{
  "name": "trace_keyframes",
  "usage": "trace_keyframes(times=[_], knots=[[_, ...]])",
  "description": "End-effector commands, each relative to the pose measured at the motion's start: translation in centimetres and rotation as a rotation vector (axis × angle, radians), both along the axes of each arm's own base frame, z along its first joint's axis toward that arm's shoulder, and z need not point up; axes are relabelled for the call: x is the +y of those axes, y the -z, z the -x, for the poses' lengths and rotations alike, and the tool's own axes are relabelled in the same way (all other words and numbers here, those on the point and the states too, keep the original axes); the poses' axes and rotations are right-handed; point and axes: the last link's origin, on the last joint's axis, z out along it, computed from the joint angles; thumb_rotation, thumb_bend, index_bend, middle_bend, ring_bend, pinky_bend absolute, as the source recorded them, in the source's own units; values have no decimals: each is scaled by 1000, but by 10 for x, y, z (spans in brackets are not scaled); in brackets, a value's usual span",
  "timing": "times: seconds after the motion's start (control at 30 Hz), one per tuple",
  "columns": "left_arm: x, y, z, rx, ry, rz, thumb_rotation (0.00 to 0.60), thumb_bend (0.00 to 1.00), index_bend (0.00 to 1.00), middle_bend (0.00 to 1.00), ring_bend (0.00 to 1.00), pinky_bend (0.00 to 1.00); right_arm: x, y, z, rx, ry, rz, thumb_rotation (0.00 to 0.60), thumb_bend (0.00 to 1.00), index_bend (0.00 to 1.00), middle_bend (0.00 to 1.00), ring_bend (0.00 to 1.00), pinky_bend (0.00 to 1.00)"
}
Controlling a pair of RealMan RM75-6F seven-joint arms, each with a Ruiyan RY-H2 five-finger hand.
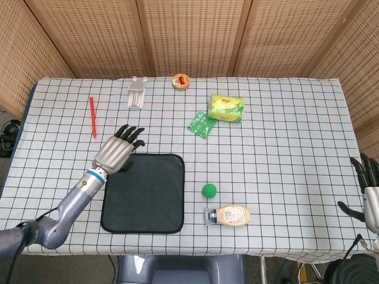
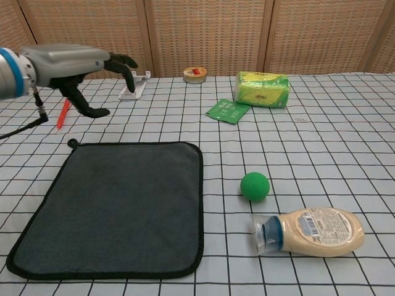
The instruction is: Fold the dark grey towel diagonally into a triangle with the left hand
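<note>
The dark grey towel point(image 1: 145, 192) point(image 2: 117, 206) lies flat and unfolded on the checked cloth, black-edged, with a small loop at its far left corner point(image 2: 72, 143). My left hand point(image 1: 116, 152) point(image 2: 77, 65) hovers above that far left corner with its fingers spread and nothing in them. In the chest view it hangs well above the cloth. My right hand point(image 1: 370, 195) sits at the right edge of the head view, off the table, fingers apart and empty.
A green ball point(image 1: 209, 190) and a lying mayonnaise bottle point(image 1: 231, 215) sit right of the towel. Further back are a red pen point(image 1: 92, 116), a white clip stand point(image 1: 137, 92), a tape roll point(image 1: 181, 81), a green sachet point(image 1: 202, 124) and a yellow-green packet point(image 1: 226, 107).
</note>
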Motion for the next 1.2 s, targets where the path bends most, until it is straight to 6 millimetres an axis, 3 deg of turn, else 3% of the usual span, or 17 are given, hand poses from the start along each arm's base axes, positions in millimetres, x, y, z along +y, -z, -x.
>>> trace_keyframes(times=[0.03,0.2,0.67,0.97,1.2], knots=[[25,41,-30,38,35,54,600,397,299,0,0,0,-2,0,2,1,10,-2,600,0,95,0,0,0],[40,80,-45,93,51,95,600,400,312,0,0,0,-5,-2,9,-3,38,5,600,0,99,0,0,0],[52,148,-62,188,85,163,600,426,342,0,0,0,-10,-3,17,2,79,13,600,0,100,0,0,0],[55,162,-67,178,84,165,600,428,353,0,0,0,-12,-4,22,0,96,20,600,0,100,0,0,0],[56,163,-68,166,93,153,600,430,529,0,0,0,-12,-6,22,-5,95,23,600,0,100,0,0,0]])
